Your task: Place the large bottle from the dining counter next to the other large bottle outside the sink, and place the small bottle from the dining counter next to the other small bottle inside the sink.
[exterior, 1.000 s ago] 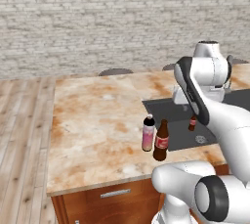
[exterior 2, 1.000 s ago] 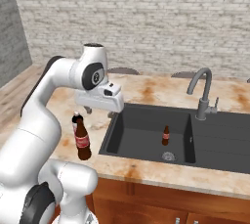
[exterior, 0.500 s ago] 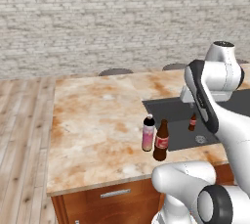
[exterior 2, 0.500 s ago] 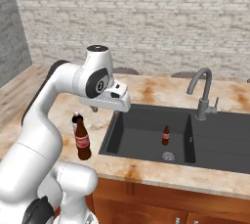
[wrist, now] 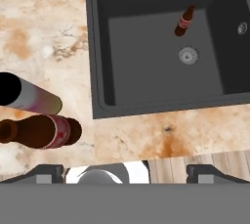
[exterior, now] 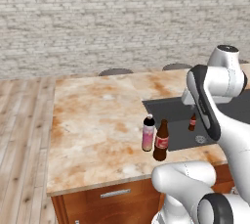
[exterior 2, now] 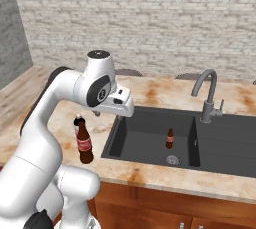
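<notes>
A wooden plank floor (exterior: 22, 135) lay at the far left, under a pale brick wall (exterior: 97, 17) that ran across the back of the room. To its right stretched a beige-and-orange marbled counter (exterior: 93, 120) on a reddish-brown wooden base.

Near the counter's front edge, just left of the sink, the other large bottle (exterior: 148, 133), pink and white with a black cap, stood upright. The large bottle (exterior: 160, 142), dark brown with a red label, stood upright just beside it on its right. That half of the task looked finished.

Further right, the sink (exterior 2: 150, 123) was a dark grey basin with a curved metal faucet (exterior 2: 208, 95) behind it. The other small bottle (exterior 2: 170, 138), tiny and brown with a red label, stood upright inside the basin near the drain (exterior 2: 172, 159). No small pink bottle stood with it, so that half seemed yet to be done.

The gripper (wrist: 127, 171) hung above the counter's front edge by the sink, its fingers spread wide and holding nothing.
</notes>
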